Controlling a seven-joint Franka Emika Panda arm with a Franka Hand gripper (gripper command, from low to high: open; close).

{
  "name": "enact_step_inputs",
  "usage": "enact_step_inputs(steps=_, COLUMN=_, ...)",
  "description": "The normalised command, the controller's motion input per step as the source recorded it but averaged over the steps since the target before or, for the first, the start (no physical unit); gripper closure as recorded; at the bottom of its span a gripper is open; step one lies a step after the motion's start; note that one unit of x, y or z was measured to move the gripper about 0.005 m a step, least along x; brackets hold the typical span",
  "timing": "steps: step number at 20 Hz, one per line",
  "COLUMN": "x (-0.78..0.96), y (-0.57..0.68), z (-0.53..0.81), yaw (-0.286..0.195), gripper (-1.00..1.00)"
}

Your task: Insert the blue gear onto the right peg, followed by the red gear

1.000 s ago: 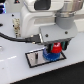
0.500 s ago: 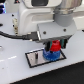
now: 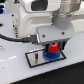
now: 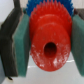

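red gear [image 3: 52,48]: small bright-red toothed wheel with a raised hub and a round centre hole, seen hub-on in the wrist view [image 4: 48,41]; sits above the blue gear, over the black-rimmed grey plate
blue gear [image 3: 50,55]: flat bright-blue toothed disc, lying on the plate directly beneath the red gear; only its toothed edge shows past the red one in the wrist view [image 4: 36,5]
right peg: hidden under the gears, cannot be made out
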Motion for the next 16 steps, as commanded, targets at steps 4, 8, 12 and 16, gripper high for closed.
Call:
enact_step_inputs(steps=4, x=0.18, y=-0.08, z=-0.08, yaw=0.000, gripper=1.00)
enact_step_inputs(steps=8, x=0.18, y=-0.03, z=-0.12, yaw=0.000, gripper=1.00)
enact_step_inputs(steps=12, x=0.20, y=0.03, z=-0.11, yaw=0.000, gripper=1.00)
enact_step_inputs(steps=16, x=0.17, y=0.04, z=0.02, yaw=0.000, gripper=-1.00)
